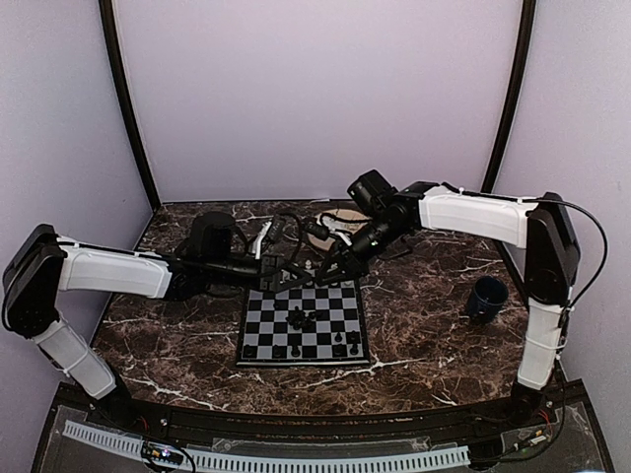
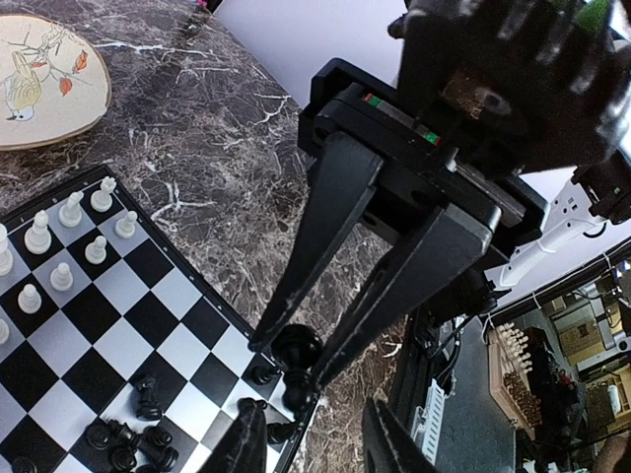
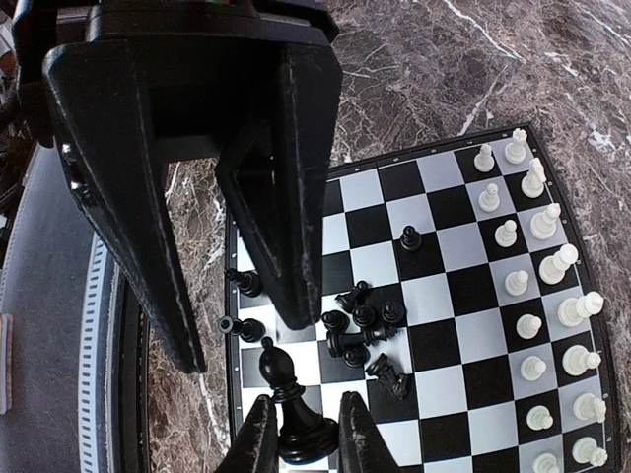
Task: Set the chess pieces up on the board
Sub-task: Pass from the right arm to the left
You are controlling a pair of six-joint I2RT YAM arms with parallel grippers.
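Pinched by its round base in the closed right gripper (image 2: pixel 291 355): one black chess piece (image 3: pixel 293 414), up in the air above the board (image 1: pixel 325 296). Lined up lengthwise with the gripping fingers, head jutting out past their tips and slanting down toward the left gripper (image 3: pixel 242 335). Not upright, but tipped head-first. Parted at the left gripper, with nothing between its fingers, just beside the held piece. Down on the board: white pieces (image 3: pixel 506 234) standing upright in two rows along the far end, toward the round plate (image 2: pixel 39 79); a heap of black pieces (image 3: pixel 360 325) toppled together near the middle, lying every which way; a few more black ones standing toward the near edge. Off to the right on the marble table (image 1: pixel 424 345), well apart, a dark mug (image 1: pixel 486 296).
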